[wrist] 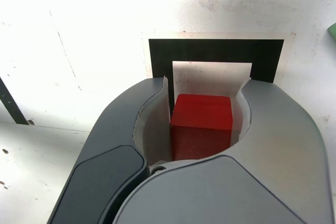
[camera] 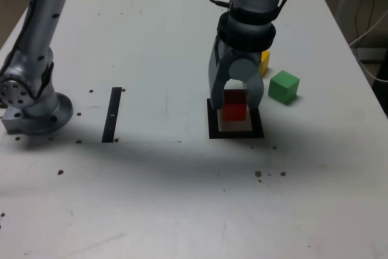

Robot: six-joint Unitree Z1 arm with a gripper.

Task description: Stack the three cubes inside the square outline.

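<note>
Sitting between the two jaws of the gripper (camera: 236, 102), the red cube (camera: 234, 105) is right of centre in the exterior view, over the white middle of the square outline (camera: 213, 127). In the wrist view the same red cube (wrist: 202, 124) fills the gap between the jaw pads, which lie close against its two sides, so the pincer looks closed onto it; whether the cube rests on the mark or hangs just above it cannot be told. Its faces run square with the frame (wrist: 215, 51), with no longer axis to speak of. The jaws cover the near half of the outline in the wrist view.

The yellow cube (camera: 265, 63) is mostly hidden behind the arm, only a sliver showing just beyond the gripper. The green cube (camera: 284, 87) stands clear on the white table (camera: 157, 34), near the outline toward the exterior view's right, turned slightly askew. A narrow black strip (camera: 112, 114) lies well apart at centre left, and the arm's base (camera: 33, 104) sits at the left edge. No writing or labels can be read anywhere.
</note>
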